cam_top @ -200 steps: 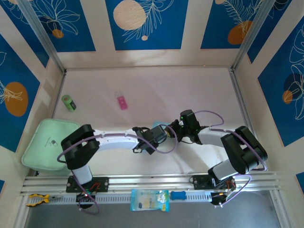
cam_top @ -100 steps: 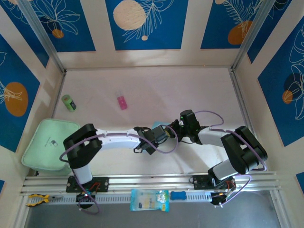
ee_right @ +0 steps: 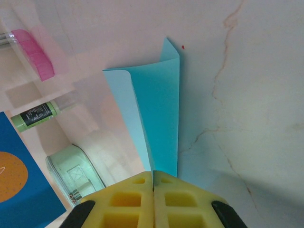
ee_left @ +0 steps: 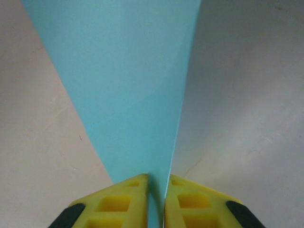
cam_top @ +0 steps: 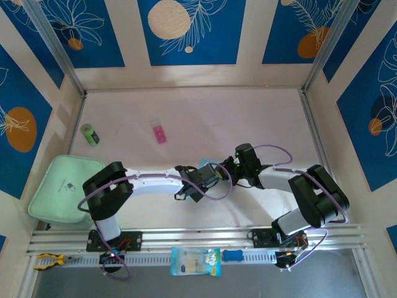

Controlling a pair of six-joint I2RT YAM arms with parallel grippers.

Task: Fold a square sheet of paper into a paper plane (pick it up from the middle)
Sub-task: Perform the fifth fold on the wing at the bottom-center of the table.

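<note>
One narrow, seemingly folded cyan sheet (ee_right: 159,123)

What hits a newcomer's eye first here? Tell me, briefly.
The folded cyan paper at the middle of the table, where both arms meet. The left pincer has its yellow pads still slightly apart around an edge of it, and the right pincer has its yellow pads closed on it. Farther back lies a small pink block.

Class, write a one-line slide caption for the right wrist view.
The right claw pinches the creased cyan sheet of paper at its narrow end.
</note>
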